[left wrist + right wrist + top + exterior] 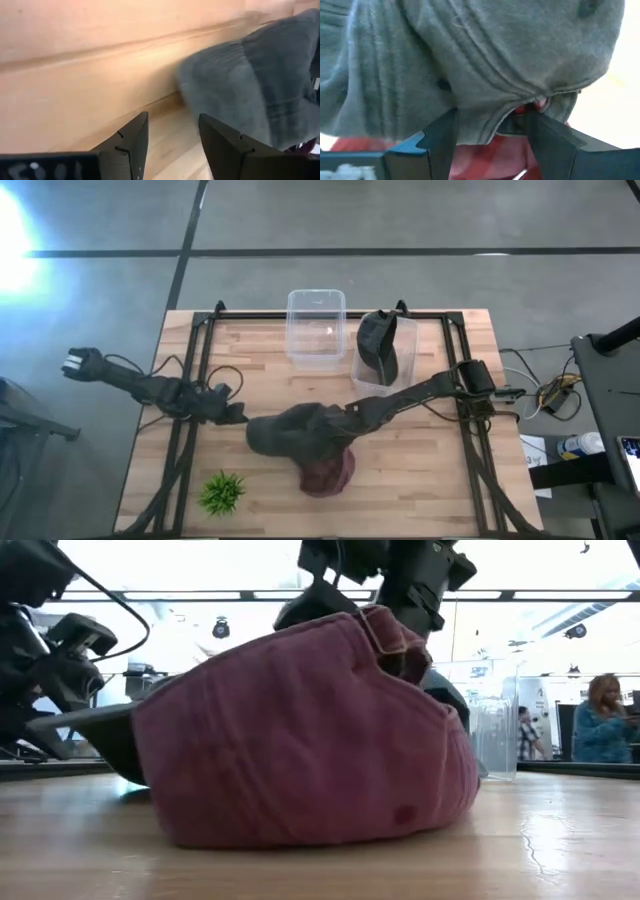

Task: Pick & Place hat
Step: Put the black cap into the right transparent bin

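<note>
A grey hat (295, 430) lies on the table, its crown partly over a maroon hat (328, 472) that fills the low view (300, 730). My right gripper (345, 420) is open at the grey hat's rear edge (490, 117), coming from the table's right. My left gripper (238, 413) is open and empty just left of the grey hat's brim (220, 85), close above the wood. A dark hat (382, 345) sits in a clear container (400, 365). My right gripper's fingers (442, 137) stand on either side of the grey hat's rear edge (495, 125), above the maroon hat. The cloth reaches both fingers. I cannot tell whether they press it. The hat lies on the table and on the maroon hat.
An empty clear container (316, 328) stands at the far middle, beside the one with the dark hat. A small green plant (222, 492) stands near the front left. Black frame rails (190, 380) run along both table sides. A person (605, 720) sits in the room behind.
</note>
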Robot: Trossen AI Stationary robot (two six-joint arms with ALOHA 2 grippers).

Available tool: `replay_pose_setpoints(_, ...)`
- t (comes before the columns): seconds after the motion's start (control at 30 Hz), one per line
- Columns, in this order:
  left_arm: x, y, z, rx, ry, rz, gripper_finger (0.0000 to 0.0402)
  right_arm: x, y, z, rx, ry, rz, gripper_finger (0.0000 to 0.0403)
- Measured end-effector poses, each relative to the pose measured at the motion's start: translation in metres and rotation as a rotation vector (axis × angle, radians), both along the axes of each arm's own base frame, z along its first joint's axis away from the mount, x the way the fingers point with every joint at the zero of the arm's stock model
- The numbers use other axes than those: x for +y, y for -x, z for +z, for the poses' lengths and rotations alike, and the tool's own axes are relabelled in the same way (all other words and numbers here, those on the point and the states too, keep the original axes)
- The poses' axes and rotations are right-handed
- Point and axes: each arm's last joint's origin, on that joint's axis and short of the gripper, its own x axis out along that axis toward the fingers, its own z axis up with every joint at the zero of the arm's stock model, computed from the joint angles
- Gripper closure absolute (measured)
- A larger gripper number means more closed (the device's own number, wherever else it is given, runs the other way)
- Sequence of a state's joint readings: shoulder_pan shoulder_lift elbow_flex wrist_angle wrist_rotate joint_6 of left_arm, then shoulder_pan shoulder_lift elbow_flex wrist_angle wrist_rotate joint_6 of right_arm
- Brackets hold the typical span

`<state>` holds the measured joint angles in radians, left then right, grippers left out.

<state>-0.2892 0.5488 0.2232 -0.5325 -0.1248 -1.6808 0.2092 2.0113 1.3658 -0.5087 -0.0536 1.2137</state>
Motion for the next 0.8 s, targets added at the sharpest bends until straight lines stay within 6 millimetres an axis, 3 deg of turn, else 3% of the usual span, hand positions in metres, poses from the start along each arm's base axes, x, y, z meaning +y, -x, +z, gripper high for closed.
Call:
replay_pose_setpoints(0.33, -0.005, -0.016, 0.006, -0.200, 0.117, 0.040, 0.0234, -0.002, -0.006, 0.000, -0.084, -0.017, -0.003, 0.0179)
replay_pose_setpoints(0.5, -0.006, -0.018, 0.003, -0.179, 0.101, 0.022, 0.0234, -0.004, -0.007, 0.001, -0.091, -0.015, -0.004, 0.0179)
replay_pose_setpoints(0.8, -0.009, -0.036, 0.009, -0.361, 0.022, 0.016, 0.0234, -0.006, -0.015, 0.005, -0.176, -0.024, -0.001, 0.0179)
